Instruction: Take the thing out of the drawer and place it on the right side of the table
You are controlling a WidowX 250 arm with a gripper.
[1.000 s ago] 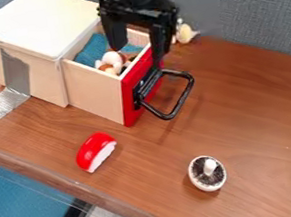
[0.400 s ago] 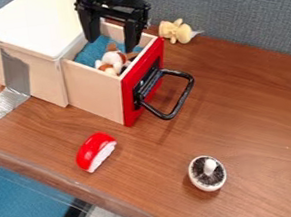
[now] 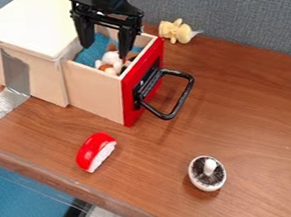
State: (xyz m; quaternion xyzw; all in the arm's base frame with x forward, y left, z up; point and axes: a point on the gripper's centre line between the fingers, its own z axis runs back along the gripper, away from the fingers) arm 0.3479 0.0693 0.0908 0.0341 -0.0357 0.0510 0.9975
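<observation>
One plush toy (image 3: 109, 60) in the upper-left drawer (image 3: 95, 91) looks soft; I'd pinch its middle, my empty gripper (image 3: 105, 51) spread wide.

Table (image 3: 241, 98): drawer box (image 3: 33, 29), red toy (image 3: 94, 149), round toy (image 3: 207, 174), plush (image 3: 179, 32).

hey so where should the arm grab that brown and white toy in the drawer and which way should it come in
Probably by the rounded white part of the toy, coming down from above. That part faces up, while the walls of the drawer stand around it and would likely block a sideways grip. The open gripper hangs above.
</observation>
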